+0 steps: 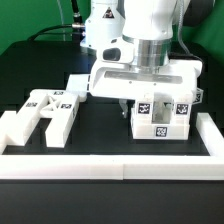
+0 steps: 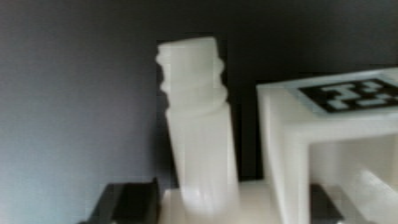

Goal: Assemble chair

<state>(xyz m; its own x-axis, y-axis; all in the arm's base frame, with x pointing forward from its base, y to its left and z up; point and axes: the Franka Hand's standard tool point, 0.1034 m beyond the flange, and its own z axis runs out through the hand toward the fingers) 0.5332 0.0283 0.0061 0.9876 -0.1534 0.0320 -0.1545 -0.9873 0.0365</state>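
Observation:
In the exterior view my gripper [image 1: 138,100] hangs low over a white chair assembly [image 1: 162,118] with several black-and-white tags, at the exterior view's right. In the wrist view a white chair leg [image 2: 196,110] with a ribbed tip runs out from between my dark fingers [image 2: 125,202]. My gripper [image 2: 228,206] is shut on its blurred near end. The leg stands right beside a white tagged chair part [image 2: 349,96], with a narrow dark gap between them. Where the leg's tip ends is hidden in the exterior view by my hand.
More loose white chair parts [image 1: 47,110] with tags lie at the exterior view's left. A long white border rail [image 1: 110,160] runs along the front, and another [image 1: 210,125] stands at the right. The tabletop is black.

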